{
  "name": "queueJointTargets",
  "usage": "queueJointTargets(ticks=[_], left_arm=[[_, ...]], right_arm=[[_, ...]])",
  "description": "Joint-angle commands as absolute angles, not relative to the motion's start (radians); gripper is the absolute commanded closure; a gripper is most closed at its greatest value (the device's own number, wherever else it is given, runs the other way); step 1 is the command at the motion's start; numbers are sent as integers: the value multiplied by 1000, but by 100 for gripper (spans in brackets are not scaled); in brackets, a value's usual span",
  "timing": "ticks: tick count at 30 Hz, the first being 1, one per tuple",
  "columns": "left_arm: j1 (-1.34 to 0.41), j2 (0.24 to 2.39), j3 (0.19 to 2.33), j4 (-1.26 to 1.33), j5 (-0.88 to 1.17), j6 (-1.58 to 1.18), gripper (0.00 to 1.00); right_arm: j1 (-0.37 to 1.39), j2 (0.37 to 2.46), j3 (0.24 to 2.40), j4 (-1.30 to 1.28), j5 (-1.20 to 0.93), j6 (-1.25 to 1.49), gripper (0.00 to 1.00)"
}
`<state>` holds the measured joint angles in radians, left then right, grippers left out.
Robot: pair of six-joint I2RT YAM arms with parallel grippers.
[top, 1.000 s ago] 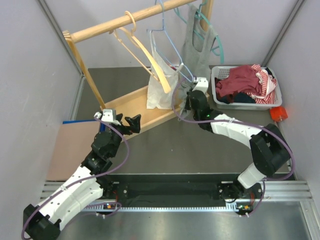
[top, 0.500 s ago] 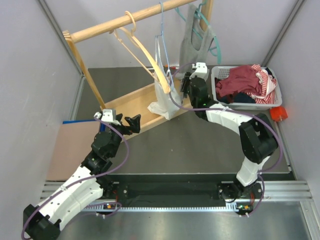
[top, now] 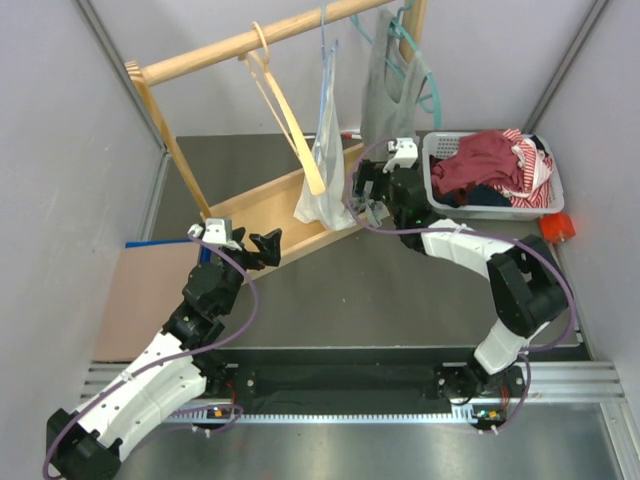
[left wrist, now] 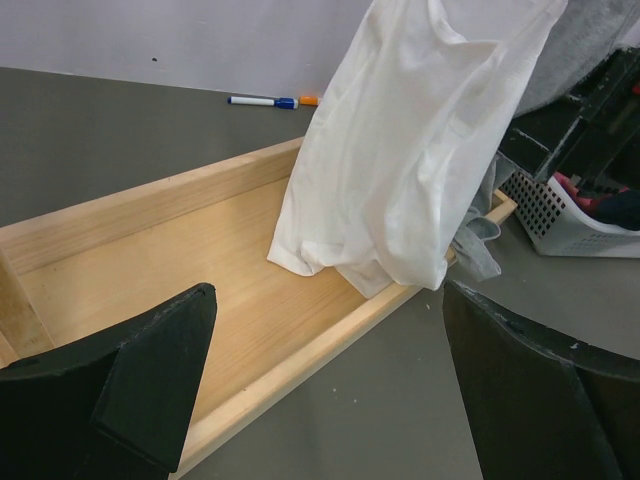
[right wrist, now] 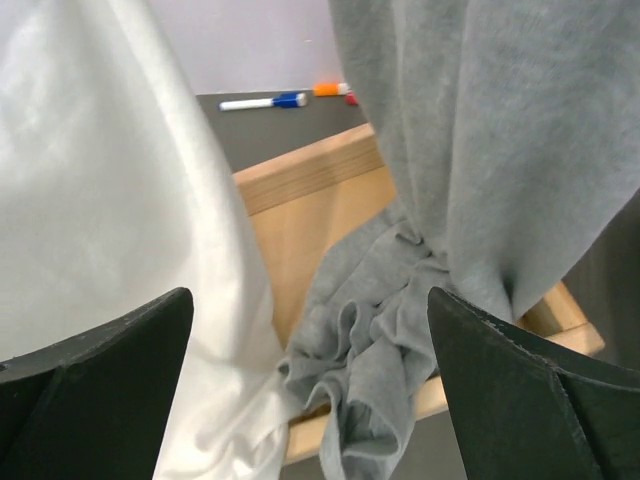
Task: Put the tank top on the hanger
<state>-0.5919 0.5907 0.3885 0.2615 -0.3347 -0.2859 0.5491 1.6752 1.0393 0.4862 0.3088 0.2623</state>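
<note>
The light grey tank top (top: 385, 90) hangs on the teal hanger (top: 431, 88) from the wooden rod at the back right. In the right wrist view the tank top (right wrist: 480, 130) drops down on the right, and its hem lies bunched on the edge of the wooden tray (right wrist: 310, 170). My right gripper (top: 366, 198) is just in front of that hem, open (right wrist: 315, 400), with nothing between its fingers. My left gripper (top: 268, 248) stands open (left wrist: 330, 390) near the tray's front rail (left wrist: 300, 360), well to the left of the tank top.
A white cloth garment (top: 325, 170) hangs on a light blue hanger (top: 325, 50) right beside the tank top. A pale wooden hanger (top: 285, 110) hangs further left. A white basket (top: 437, 165) of red clothes sits at the right. A marker (left wrist: 260, 101) lies behind the tray.
My right gripper has opened from shut and drawn back a little towards the front. The white garment and wooden hanger have swung back to hang straighter. The left arm has not moved.
</note>
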Motion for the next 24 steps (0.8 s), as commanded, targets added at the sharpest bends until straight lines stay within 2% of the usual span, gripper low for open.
queueJointTargets(ticks=[1,10,24], left_arm=[[-594,575,390,276,-342,-290,1],[-592,569,388,273,-351,-290,1],[-592,571,385,268,-388,-299,1]], right_arm=[[545,1574,959,566,207,264,0],[561,1301,700,580,172,281,0],[563,777,431,161,354,336,0]])
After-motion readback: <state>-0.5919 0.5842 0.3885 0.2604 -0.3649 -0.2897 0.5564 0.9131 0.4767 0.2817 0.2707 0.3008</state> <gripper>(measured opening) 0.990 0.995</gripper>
